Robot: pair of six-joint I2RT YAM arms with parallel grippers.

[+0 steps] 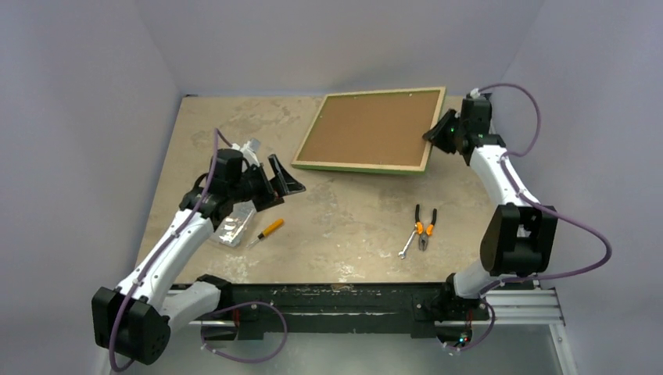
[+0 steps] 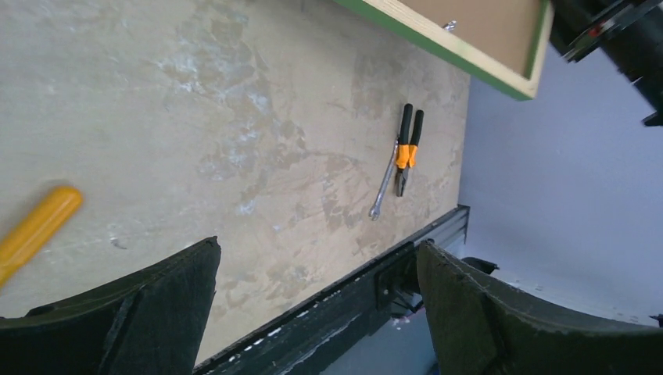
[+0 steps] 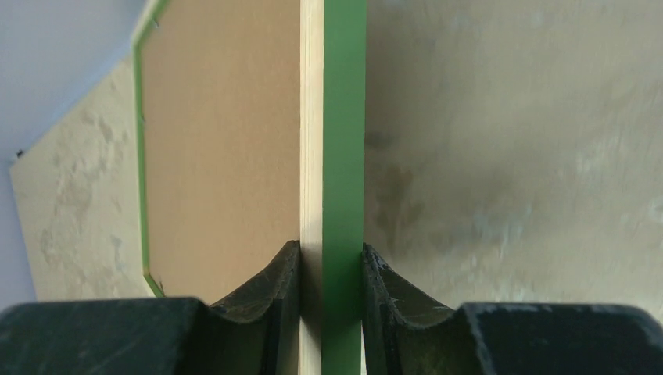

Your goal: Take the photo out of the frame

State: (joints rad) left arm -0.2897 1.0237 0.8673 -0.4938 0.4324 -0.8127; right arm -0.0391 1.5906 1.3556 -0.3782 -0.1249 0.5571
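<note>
Rt gripper was clamped on the frame rim, the photo showing its brown back. Left wrist: left gripper gaped, empty, well apart from frame. Top: frame at far-right of table. Photo prob. light, stiff, thin; lift by an edge, rim held.

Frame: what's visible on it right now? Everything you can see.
The frame is a thin rectangle lying back side up: a brown board panel inside a pale wood rim, with bright green outer edges. A small metal clip sits on the back rim. It is at the far right of the table. The right gripper is shut across its right edge, one finger on the back and one underneath. That edge is raised well off the table. No printed side shows.
</note>
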